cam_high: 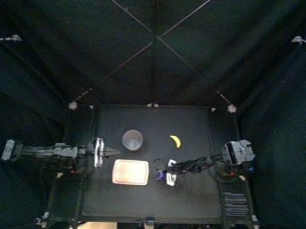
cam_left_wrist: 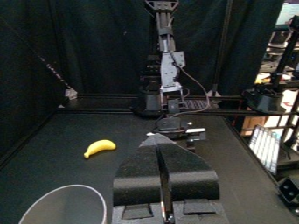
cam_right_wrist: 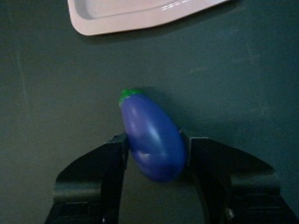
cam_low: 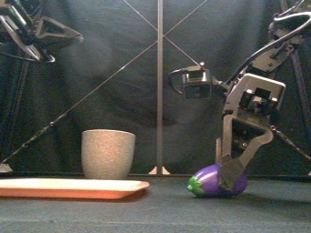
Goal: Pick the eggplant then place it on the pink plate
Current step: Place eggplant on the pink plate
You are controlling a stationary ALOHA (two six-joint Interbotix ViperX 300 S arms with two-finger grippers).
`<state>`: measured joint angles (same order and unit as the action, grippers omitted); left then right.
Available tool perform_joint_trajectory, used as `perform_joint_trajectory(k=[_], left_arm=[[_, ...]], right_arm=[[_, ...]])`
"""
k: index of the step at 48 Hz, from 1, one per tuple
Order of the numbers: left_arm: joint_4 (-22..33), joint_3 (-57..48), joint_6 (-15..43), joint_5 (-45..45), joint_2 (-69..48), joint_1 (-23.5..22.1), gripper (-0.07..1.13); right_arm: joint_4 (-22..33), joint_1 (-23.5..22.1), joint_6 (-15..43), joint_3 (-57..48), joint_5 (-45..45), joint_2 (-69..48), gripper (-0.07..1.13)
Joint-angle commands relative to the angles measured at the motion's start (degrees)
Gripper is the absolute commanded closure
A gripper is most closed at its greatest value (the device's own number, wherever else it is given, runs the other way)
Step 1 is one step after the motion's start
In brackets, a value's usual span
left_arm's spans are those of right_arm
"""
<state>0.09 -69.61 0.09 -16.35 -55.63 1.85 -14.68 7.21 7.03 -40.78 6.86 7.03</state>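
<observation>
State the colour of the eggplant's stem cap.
Green, on a purple eggplant; the front view shows it best.

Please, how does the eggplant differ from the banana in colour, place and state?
Colour: the eggplant is purple with a green cap; the banana is yellow. State: the eggplant sits between the jaws of the right gripper; the banana lies free. Place: the eggplant is beside the pink tray; the banana lies farther back, beside the grey cup. Both are toy foods on the table.
</observation>
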Motion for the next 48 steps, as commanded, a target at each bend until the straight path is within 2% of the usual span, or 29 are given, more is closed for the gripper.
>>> perform_joint_trajectory(k=[1,5,8,17,26,36,41,48], left_arm=[[0.0,0.7,0.1,-0.3,0.2,0.1,1.09],[0.0,0.7,0.1,-0.3,0.2,0.1,1.09],[0.0,0.7,0.0,-0.3,0.2,0.1,1.09],[0.0,0.7,0.1,-0.3,0.2,0.1,1.09],[0.0,0.7,0.1,-0.3,0.2,0.1,1.09],[0.0,0.7,0.0,-0.3,0.2,0.1,1.09],[0.0,0.6,0.1,-0.3,0.2,0.1,1.09],[0.0,0.6,0.1,-0.3,0.2,0.2,1.09]], right_arm=[[0.5,0.0,-0.1,1.8,0.6,-1.0,0.47],[1.2,-0.3,-0.1,2.8,0.6,-1.1,0.58],[2.5,-0.4,-0.2,4.0,0.6,-1.1,0.61],[10.4,-2.5,-0.2,12.7,-0.2,-0.7,0.6],[18.6,-3.6,-0.3,24.3,-0.3,4.6,0.6],[21.1,-4.0,-0.4,33.9,0.0,12.7,0.59],[20.9,-4.1,-0.4,36.1,0.1,15.5,0.52],[20.9,-4.3,-0.3,36.3,-0.1,16.4,0.28]])
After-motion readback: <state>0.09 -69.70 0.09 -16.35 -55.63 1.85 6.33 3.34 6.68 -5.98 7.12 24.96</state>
